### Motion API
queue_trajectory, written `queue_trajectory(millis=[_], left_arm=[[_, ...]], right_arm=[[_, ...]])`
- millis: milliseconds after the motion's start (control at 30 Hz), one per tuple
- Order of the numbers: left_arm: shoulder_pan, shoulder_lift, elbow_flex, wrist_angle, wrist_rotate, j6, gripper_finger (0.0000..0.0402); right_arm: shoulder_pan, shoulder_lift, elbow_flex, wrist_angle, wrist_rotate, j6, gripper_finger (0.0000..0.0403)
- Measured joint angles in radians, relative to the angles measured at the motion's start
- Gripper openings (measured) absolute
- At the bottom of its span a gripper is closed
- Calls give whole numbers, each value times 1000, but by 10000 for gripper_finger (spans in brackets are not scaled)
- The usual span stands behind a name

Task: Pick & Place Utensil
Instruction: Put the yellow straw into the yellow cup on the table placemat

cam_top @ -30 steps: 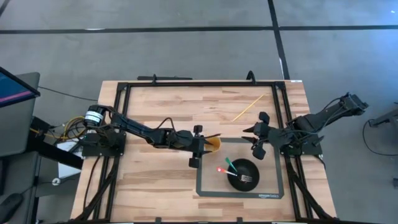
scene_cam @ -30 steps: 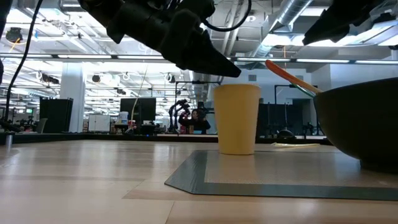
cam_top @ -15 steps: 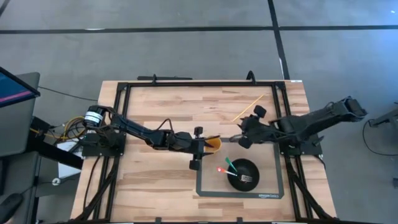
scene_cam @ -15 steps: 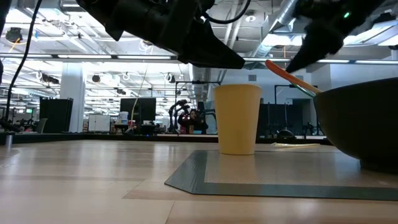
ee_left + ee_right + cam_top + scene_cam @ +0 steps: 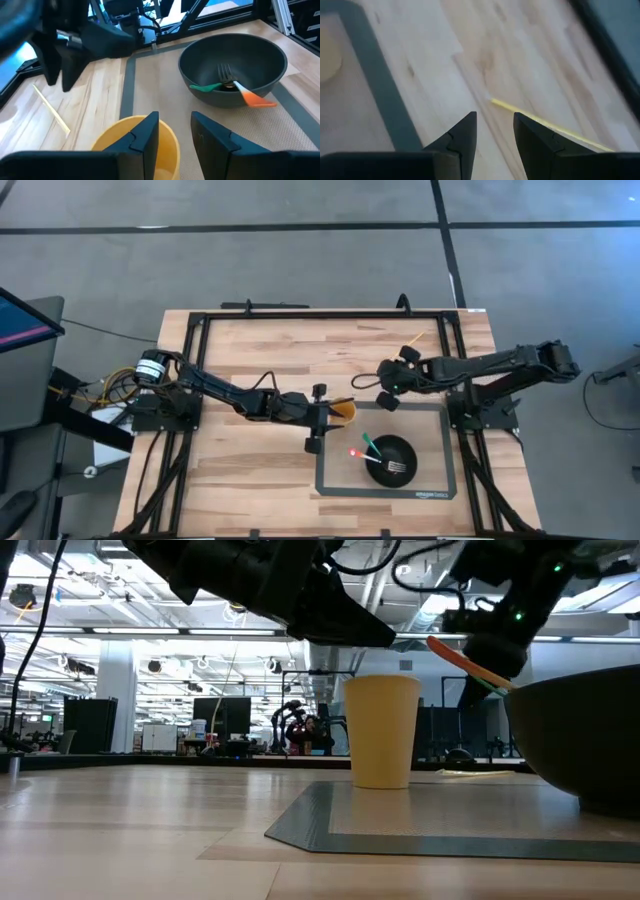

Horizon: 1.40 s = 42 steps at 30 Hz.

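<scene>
- Right gripper (image 5: pixel 389 384) hovers over the thin yellow stick (image 5: pixel 550 127) on the wooden counter (image 5: pixel 260 350), fingers parted around nothing.
- Left gripper (image 5: pixel 318 417) hovers just above the yellow paper cup's (image 5: pixel 137 145) rim, fingers apart.
- Dark round bowl (image 5: pixel 235 65) holds utensils.

A pale wooden worktop (image 5: pixel 260 350) sits inside a black metal frame (image 5: pixel 320 313), on a grey floor (image 5: pixel 300 240) crossed by dark seams. A grey mat (image 5: pixel 330 480) with a darker border lies flat on the worktop's near right part. Off the worktop's left edge stand a dark monitor (image 5: pixel 20 320) and a bundle of cables (image 5: pixel 110 388). In the low view, a lit hall stretches behind, with strip lights (image 5: pixel 60 632), a dark screen (image 5: pixel 220 715) and a person (image 5: pixel 318 730) far off.
</scene>
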Motion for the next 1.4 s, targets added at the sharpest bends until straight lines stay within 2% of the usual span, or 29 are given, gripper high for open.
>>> queue_trajectory(millis=[67, 233, 300, 433, 633, 800, 1100, 1400], left_arm=[[0, 0, 0, 6, 0, 0, 115], [0, 0, 0, 18, 0, 0, 115], [0, 0, 0, 21, 0, 0, 115], [0, 0, 0, 28, 0, 0, 115], [0, 0, 0, 30, 0, 0, 115], [0, 0, 0, 30, -1, 0, 115], [0, 0, 0, 30, -1, 0, 115], [1, 0, -1, 30, -1, 0, 115]], right_arm=[[-38, 7, 0, -8, -67, -61, 122], [-145, 10, 0, -3, -326, -298, 122], [-185, 10, 0, -1, -384, -370, 122], [-262, 10, 0, -1, -396, -429, 122], [-380, 15, 0, 26, -398, -435, 122], [-454, 75, 1, 102, -490, -419, 122], [-489, 252, 0, 126, -498, -460, 122], [-472, 303, 0, 173, -489, -541, 123]])
